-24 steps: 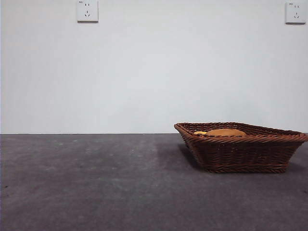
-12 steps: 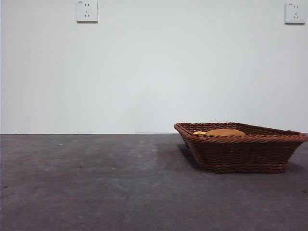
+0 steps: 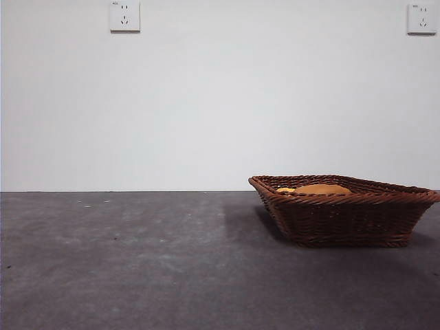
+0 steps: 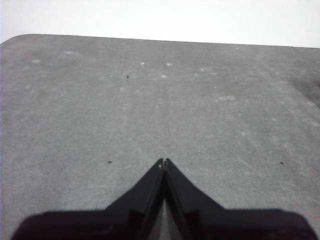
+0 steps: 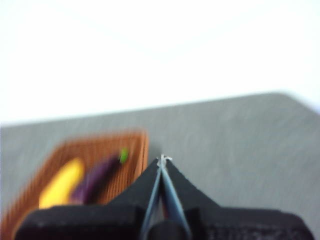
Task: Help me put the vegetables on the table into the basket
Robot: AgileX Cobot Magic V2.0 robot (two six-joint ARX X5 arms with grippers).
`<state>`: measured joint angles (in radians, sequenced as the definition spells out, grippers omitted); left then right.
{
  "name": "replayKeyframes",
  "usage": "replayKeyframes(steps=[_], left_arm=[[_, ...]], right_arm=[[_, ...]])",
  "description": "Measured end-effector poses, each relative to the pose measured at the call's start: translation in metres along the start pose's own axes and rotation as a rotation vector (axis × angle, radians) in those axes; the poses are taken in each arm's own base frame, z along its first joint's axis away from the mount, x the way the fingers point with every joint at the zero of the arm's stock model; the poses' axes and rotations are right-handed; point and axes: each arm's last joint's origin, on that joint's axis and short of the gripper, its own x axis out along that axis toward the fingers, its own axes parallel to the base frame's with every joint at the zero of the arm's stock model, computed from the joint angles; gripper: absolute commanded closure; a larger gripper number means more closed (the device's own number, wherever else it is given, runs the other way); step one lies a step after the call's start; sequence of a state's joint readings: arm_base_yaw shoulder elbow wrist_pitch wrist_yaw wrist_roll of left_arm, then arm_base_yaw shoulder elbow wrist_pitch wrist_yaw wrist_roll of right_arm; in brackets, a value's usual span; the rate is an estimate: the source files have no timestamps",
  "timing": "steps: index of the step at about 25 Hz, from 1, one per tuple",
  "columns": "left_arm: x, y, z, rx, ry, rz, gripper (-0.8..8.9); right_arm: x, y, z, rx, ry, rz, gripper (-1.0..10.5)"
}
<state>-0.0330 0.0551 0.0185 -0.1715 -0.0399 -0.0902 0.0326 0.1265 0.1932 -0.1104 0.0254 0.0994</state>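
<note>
Above the table (image 4: 100,115), both pairs of jaws are pressed together, empty; the right gripper (image 5: 162,160) hangs nearer the basket (image 3: 344,216) than the left gripper (image 4: 163,162) does, and corn cob (image 5: 61,184), eggplant (image 5: 97,176) and potato (image 3: 322,188) lie inside it

Left tool (image 4: 163,162) jaws pressed together, above bare grey table (image 4: 150,100)

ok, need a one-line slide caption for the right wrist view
Shut right end effector above the table, beside the wicker basket holding the corn cob and eggplant.
</note>
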Motion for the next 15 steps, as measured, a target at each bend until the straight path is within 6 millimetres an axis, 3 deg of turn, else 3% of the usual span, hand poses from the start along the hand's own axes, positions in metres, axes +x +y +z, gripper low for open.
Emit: replayKeyframes(steps=[3, 5, 15], left_arm=[[0.000, 0.000, 0.000, 0.000, 0.000, 0.000, 8.17], [0.000, 0.000, 0.000, 0.000, 0.000, 0.000, 8.17], [0.000, 0.000, 0.000, 0.000, 0.000, 0.000, 8.17]], right_arm=[[0.002, -0.003, -0.030, -0.004, 0.051, -0.005, 9.5], [0.003, -0.004, -0.040, -0.004, 0.065, -0.006, 9.5], [0.003, -0.005, -0.054, -0.086, 0.109, -0.006, 9.5]])
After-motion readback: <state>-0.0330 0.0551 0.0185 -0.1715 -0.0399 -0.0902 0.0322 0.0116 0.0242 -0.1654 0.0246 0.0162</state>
